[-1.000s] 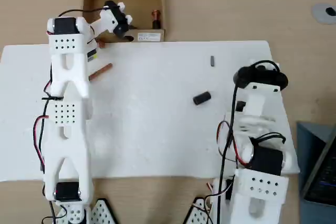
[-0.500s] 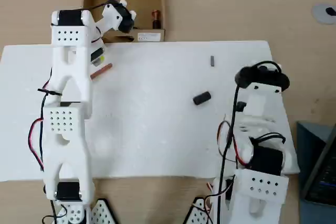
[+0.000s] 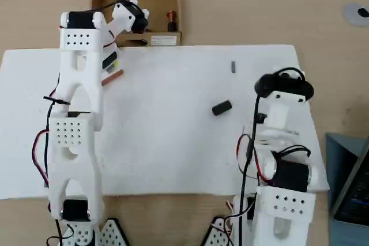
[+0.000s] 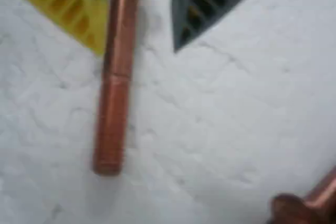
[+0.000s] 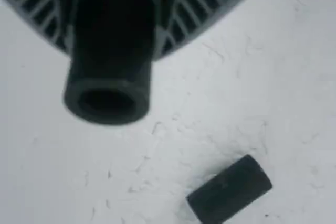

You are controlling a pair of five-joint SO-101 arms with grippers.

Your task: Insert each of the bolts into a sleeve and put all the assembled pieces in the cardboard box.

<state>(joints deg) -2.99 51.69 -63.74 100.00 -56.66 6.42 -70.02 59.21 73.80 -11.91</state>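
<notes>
A copper bolt (image 4: pixel 118 72) lies on the white mat (image 3: pixel 173 142), its head between the yellow and black fingers of my left gripper (image 4: pixel 137 45), which stands open around it. In the high view this bolt (image 3: pixel 113 77) lies just in front of the cardboard box (image 3: pixel 98 4). A second bolt's head (image 4: pixel 310 208) shows close by. My right gripper (image 5: pixel 113 14) is shut on a black sleeve (image 5: pixel 110 51), held above the mat with its open end facing the camera. Another black sleeve (image 5: pixel 229 189) lies loose on the mat (image 3: pixel 221 108). One assembled piece (image 3: pixel 171 20) stands in the box's right corner.
A small grey piece (image 3: pixel 233 67) lies on the mat right of the box. The left arm (image 3: pixel 81 84) stretches over the mat's left side and the right arm (image 3: pixel 279 142) stands over its right edge. A laptop corner (image 3: pixel 351 188) is at the far right.
The left arm has shifted a little toward the box while its gripper stays at the bolt. The bolt, the loose sleeve and the right arm have hardly moved.
</notes>
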